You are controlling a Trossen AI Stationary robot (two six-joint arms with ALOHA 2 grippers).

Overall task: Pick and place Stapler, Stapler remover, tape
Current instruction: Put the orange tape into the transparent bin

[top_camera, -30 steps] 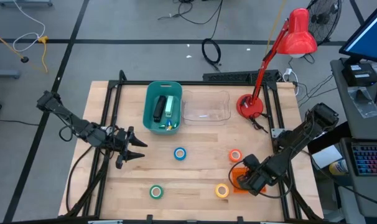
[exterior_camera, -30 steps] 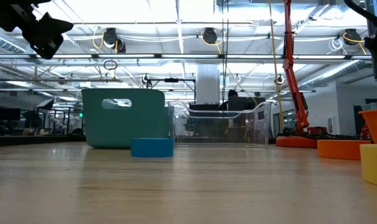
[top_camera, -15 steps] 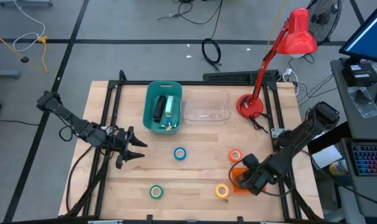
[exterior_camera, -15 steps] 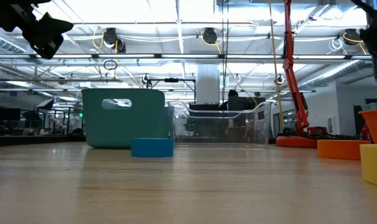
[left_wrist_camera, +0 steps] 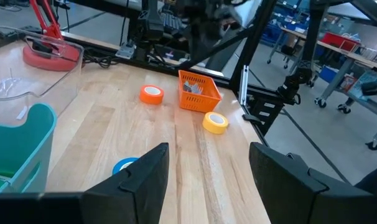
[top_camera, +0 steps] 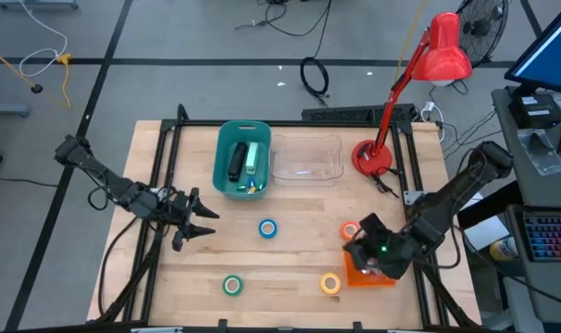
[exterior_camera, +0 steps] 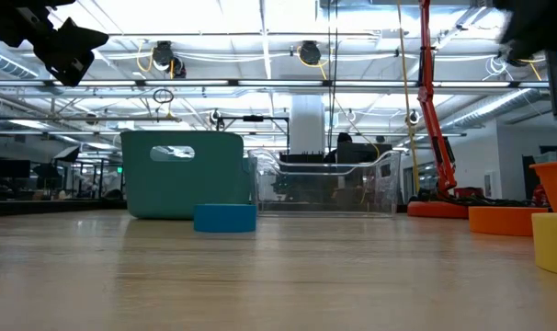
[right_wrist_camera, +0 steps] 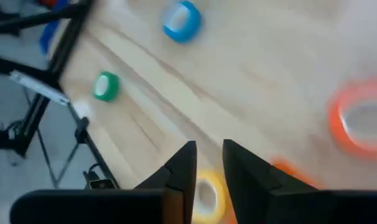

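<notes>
On the table (top_camera: 290,208) lie four tape rolls (top_camera: 268,228); both grippers' fingers stand parted, grasping nothing.

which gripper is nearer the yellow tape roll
Right. The right gripper hangs just beside the yellow tape roll, over the orange basket at the table's right front. The left gripper waits far across the table near its left edge.
</notes>
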